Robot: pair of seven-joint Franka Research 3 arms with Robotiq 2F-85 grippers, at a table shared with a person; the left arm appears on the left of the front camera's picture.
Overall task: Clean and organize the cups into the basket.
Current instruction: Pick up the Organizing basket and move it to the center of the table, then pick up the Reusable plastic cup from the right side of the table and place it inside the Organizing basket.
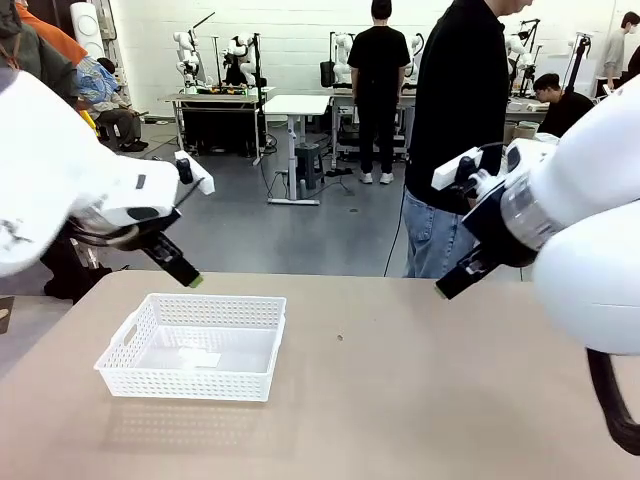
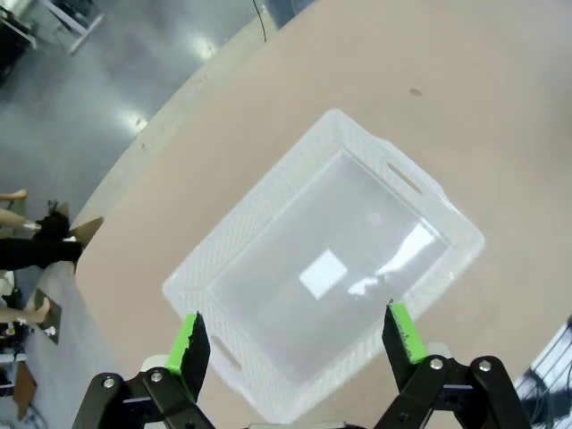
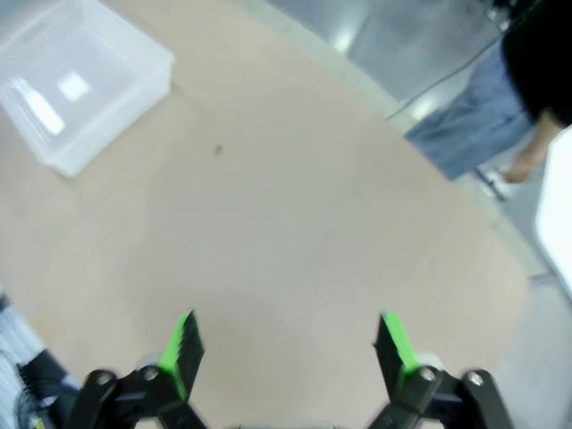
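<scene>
At the table's left, the left gripper is seen hanging well above the shallow white plastic basket with lattice sides. In its wrist view the left gripper is spread wide, the green pads far apart, and nothing is held between them. The basket is laid out straight ahead of those jaws, at twelve o'clock, its floor bare. Its long axis, handle cut-out to handle cut-out, is run from seven o'clock to one o'clock, so it is crossed at a slant by the line of the pads.

On to the middle: the tan tabletop is marked by one small dark speck, and a person in a black top and blue jeans is stood at the far edge, at about one o'clock from the basket.

Over on the right, the right gripper is poised above the far edge, well apart from the basket. In its wrist view the right gripper is opened just as wide and nothing is gripped. The basket is placed up at ten o'clock there, far from the jaws.

The left arm is judged the nearer for any drop, and a cup would best be laid along that seven-to-one line. No cup is yet lodged in the basket, so the sorting is judged barely begun.
</scene>
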